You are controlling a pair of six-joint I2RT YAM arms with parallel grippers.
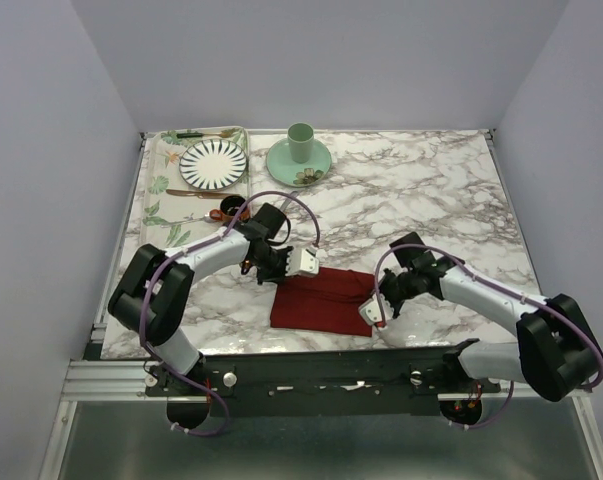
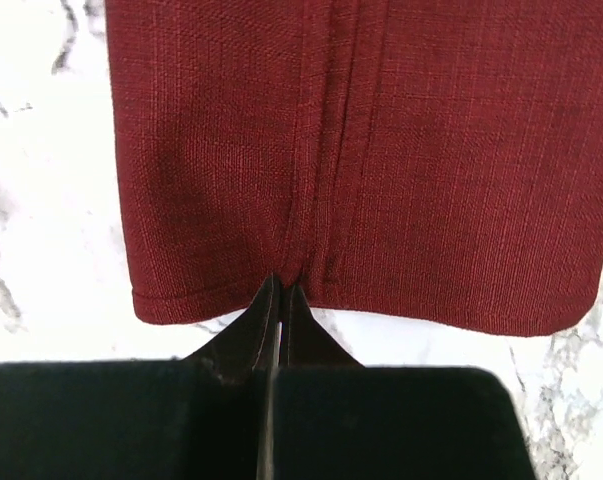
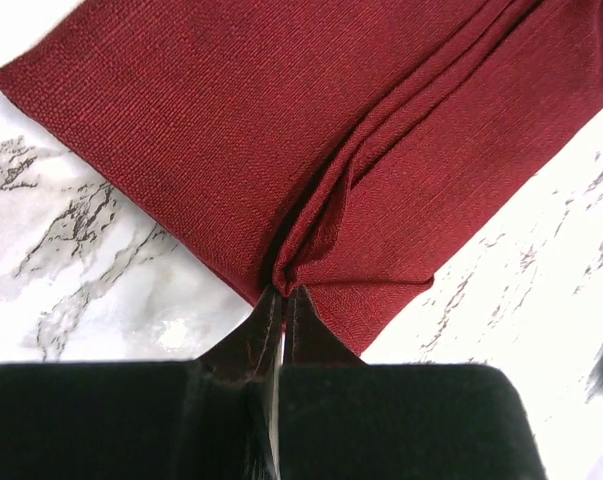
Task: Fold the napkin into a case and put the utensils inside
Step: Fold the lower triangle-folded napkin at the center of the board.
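Left wrist view: my left gripper (image 2: 279,292) is clenched on the middle ridge at one hem of the napkin (image 2: 381,150). My right gripper (image 3: 284,292) pinches a puckered ridge at the opposite hem. The napkin lies as a broad folded band, nearer my bases than the striped plate (image 1: 213,163) and to its right. I judge both pinches should travel together, ridge taut and hems aligned, so the case comes out narrow and even.
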